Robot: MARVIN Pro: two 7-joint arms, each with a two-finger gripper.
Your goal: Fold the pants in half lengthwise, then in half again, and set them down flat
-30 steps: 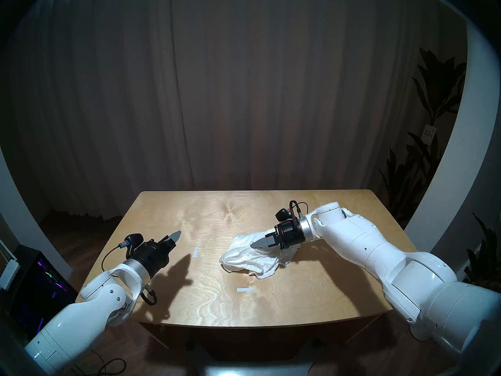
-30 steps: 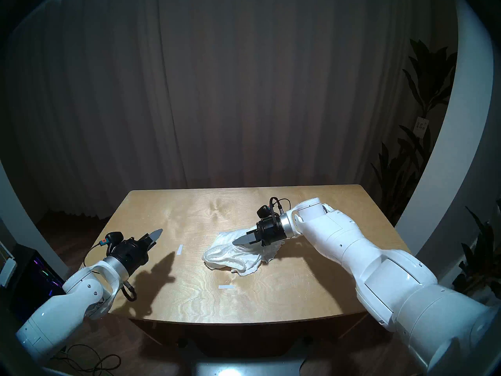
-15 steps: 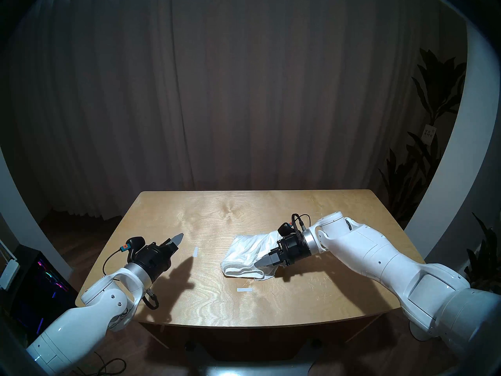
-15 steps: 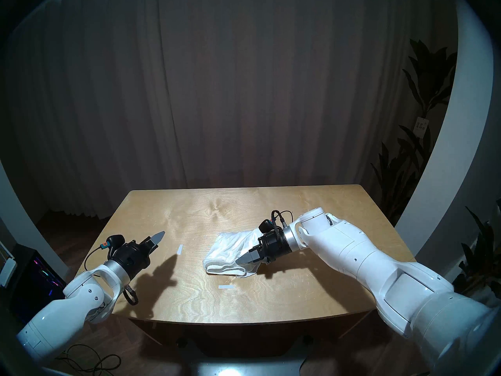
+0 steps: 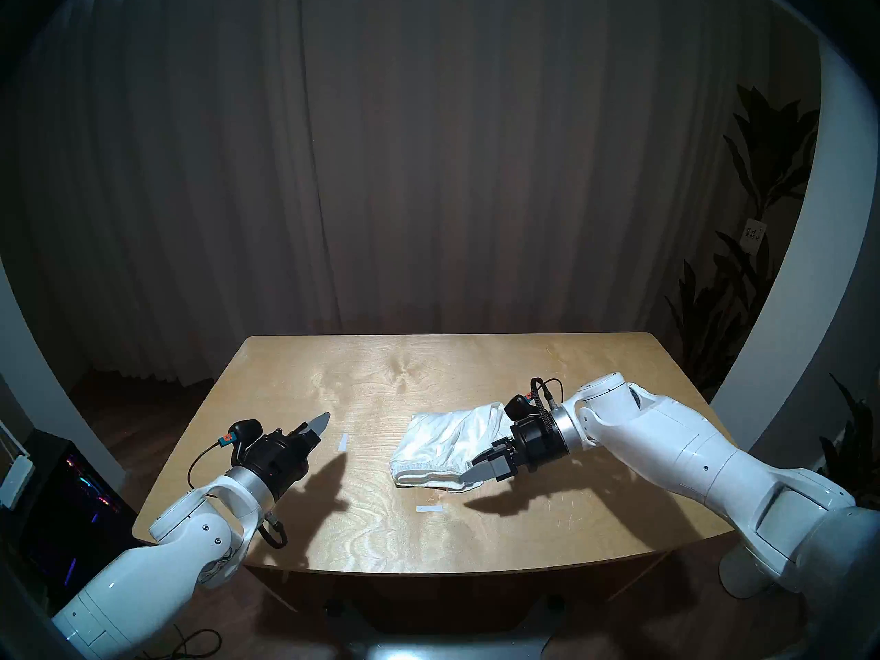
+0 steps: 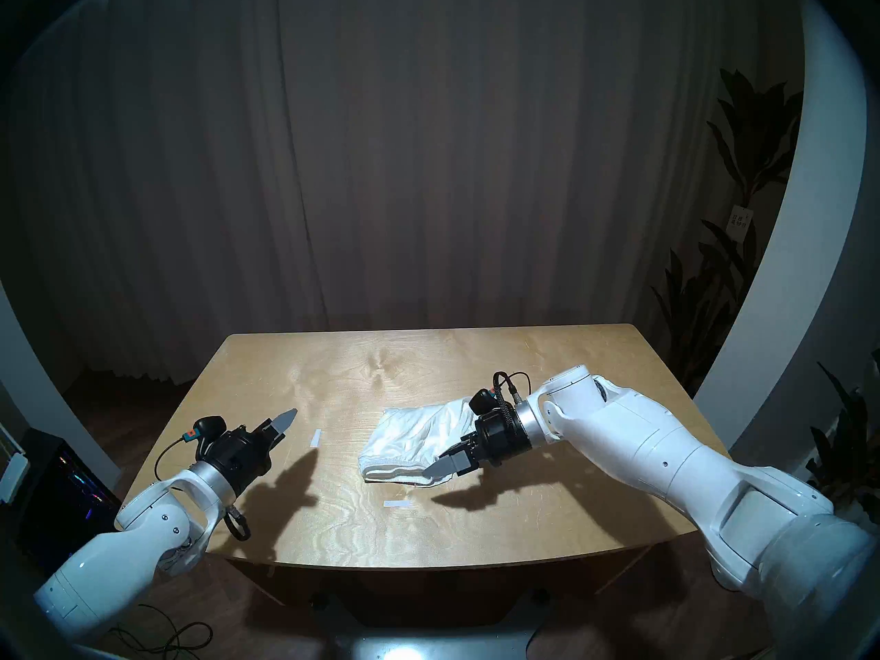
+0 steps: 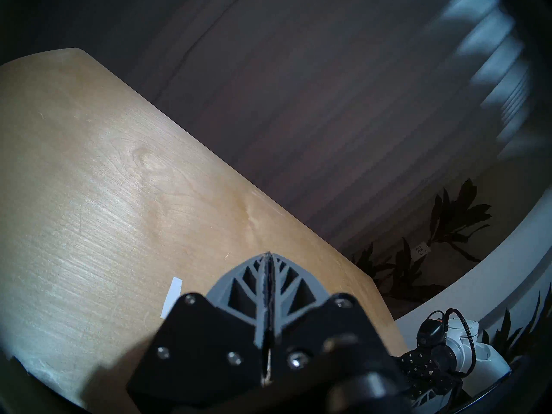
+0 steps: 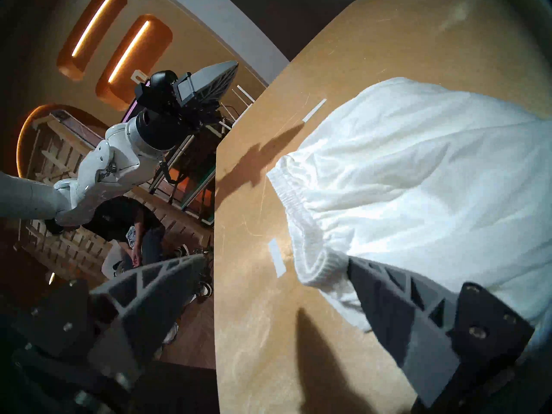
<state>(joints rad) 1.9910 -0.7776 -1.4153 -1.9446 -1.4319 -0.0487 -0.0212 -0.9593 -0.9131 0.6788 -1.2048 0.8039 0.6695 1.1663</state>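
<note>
Folded white pants [image 5: 445, 447] lie flat on the table [image 5: 476, 540], near the centre, as the right gripper [image 8: 273, 277] hangs beside their near corner, jaws spread wide and empty. The left gripper [image 5: 320, 423] waits well apart, clenched on nothing. The thin fabric looks light, limp and quick to slump; the thick elastic waistband [image 8: 301, 225] probably offers the firmest pinch.

White pants [image 5: 443, 447], folded, flat on table

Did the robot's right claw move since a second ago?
Yes. The right gripper slid off the top of the pants toward the table's near edge, ending at the fold's near right corner with its jaws open.
</note>
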